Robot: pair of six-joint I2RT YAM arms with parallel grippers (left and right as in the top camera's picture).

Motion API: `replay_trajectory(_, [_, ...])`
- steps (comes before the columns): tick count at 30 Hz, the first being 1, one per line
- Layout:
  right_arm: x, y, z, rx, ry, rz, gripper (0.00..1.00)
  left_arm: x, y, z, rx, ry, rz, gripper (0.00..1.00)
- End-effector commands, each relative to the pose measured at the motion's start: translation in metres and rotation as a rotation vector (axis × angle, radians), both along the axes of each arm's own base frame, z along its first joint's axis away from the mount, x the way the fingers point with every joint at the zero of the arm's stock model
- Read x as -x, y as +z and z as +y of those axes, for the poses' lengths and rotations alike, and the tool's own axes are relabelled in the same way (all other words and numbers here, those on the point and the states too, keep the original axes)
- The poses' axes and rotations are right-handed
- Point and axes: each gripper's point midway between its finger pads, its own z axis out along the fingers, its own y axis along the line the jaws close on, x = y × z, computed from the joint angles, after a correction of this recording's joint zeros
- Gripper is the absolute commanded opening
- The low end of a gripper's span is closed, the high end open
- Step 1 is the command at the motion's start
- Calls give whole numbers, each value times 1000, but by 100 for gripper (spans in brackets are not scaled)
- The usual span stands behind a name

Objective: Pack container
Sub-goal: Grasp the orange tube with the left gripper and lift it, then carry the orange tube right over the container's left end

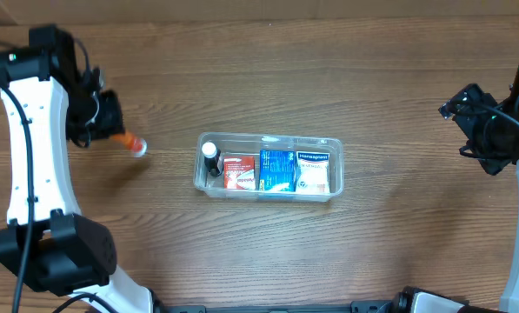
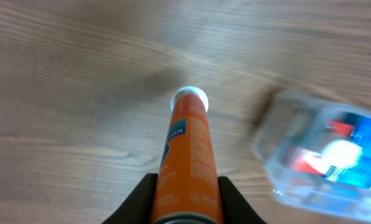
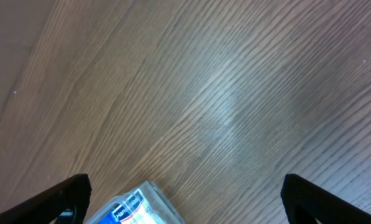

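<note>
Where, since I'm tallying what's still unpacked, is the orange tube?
In the overhead view the orange tube is at the left side of the table, clamped in the left gripper, outside the container and to its left.

One container, three boxes, one bottle and one orange tube.

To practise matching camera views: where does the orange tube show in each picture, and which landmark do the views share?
Overhead: orange tube at far left.
Left wrist: bottom centre, gripped by the left claw.
Right wrist: not in it.
Shared landmark: the clear tub, seen in all three.
</note>
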Motion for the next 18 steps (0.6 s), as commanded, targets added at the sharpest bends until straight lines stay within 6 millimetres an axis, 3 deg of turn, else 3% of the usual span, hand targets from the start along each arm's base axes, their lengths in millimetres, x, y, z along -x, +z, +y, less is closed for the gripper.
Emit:
replay_trajectory(1, [-2,6,-1,8,1,-18,100,4,60,-61,5,-203,-148,4])
replay_trajectory(3, [-2,6,-1,8,1,-18,100,15,73,-95,10,-303,-180,4])
replay_trajectory(7, [-2,6,-1,8,1,-18,100,39,76,-159,28,-502,-168,4])
replay_trajectory(10, [-2,6,-1,8,1,-18,100,51,72,-189,27,-602,-158,4])
replay_trajectory(14, [-2,5,-1,8,1,-17,100,55,58,-203,-30,-660,-129,4])
replay_trajectory(18, [-2,5,-1,8,1,-17,100,53,20,-193,-111,-647,-56,4])
